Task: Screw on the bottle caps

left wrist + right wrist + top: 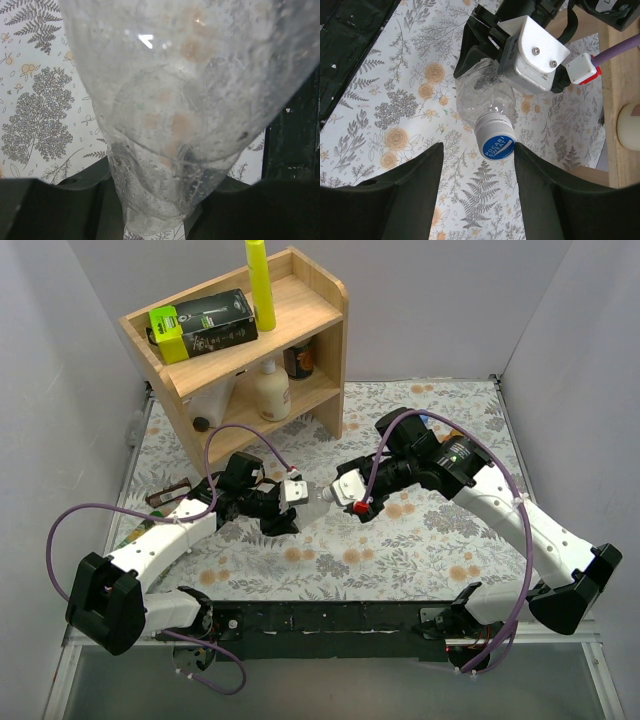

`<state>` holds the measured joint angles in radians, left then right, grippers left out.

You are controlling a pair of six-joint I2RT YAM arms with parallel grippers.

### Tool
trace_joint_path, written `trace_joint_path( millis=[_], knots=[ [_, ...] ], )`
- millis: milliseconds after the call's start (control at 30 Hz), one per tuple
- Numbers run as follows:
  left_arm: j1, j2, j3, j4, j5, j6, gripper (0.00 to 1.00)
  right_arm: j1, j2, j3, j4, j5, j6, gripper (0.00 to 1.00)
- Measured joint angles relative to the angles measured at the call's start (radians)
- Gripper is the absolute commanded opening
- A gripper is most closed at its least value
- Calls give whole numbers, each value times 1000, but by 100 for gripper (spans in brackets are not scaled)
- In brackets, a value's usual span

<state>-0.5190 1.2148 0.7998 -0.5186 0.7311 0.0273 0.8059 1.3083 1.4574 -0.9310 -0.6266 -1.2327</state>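
Top external view: two arms meet nose to nose over the floral mat [420, 540]; the left claw [292, 502] is clamped on one clear bottle [318, 498], held on its side with the neck towards the right claw [340, 492]. Only this one bottle and one cap can be counted between the claws.

Right wrist view: the cap [495, 141], white with a blue top, sits on the bottle's neck; whether it is screwed tight cannot be told. The right claw's two fingers [410, 195] stand apart, one on each side of the cap; there is a clear gap on one side, while the other finger is just beside the cap, and contact there cannot be told. The bottle hangs above the mat, not resting on it; the left claw's dark fingers close on its body near the base.

Left wrist view: the clear bottle fills nearly the whole picture; its wall is dimpled and misted, and it is pinched between the two dark fingers [60, 210] at the lower edge.

At the far left of the mat stands one wooden shelf [330, 300]; on its top lie one green and black box [205, 325] and one upright yellow tube [262, 280]; on the lower board stand one cream bottle [271, 390] and one dark jar [300, 360].
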Motion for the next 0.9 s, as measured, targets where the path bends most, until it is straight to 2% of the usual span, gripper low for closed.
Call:
trace_joint_path(
  millis=[200,300,333,433,600,633,667,800,900],
  knots=[
    [0,2,9,-6,-9,14,0,14,4,0,33,2,6,58],
    [0,2,9,-6,-10,21,0,26,10,0,45,3,10,49],
    [0,2,9,-9,-11,25,0,30,12,0,48,5,13,39],
    [0,2,9,-23,-20,32,0,39,27,2,66,16,31,23],
    [1,2,6,-23,-74,-14,0,33,87,42,84,64,193,14],
    [1,2,3,-14,-87,-35,0,28,109,65,77,74,241,4],
    [1,2,-3,2,-101,-58,0,21,134,90,69,79,294,1],
    [4,1,-22,58,-200,-164,0,-76,276,189,79,2,659,1],
    [1,3,-29,66,-270,-220,0,-177,359,176,147,-152,916,41]
  ],
)
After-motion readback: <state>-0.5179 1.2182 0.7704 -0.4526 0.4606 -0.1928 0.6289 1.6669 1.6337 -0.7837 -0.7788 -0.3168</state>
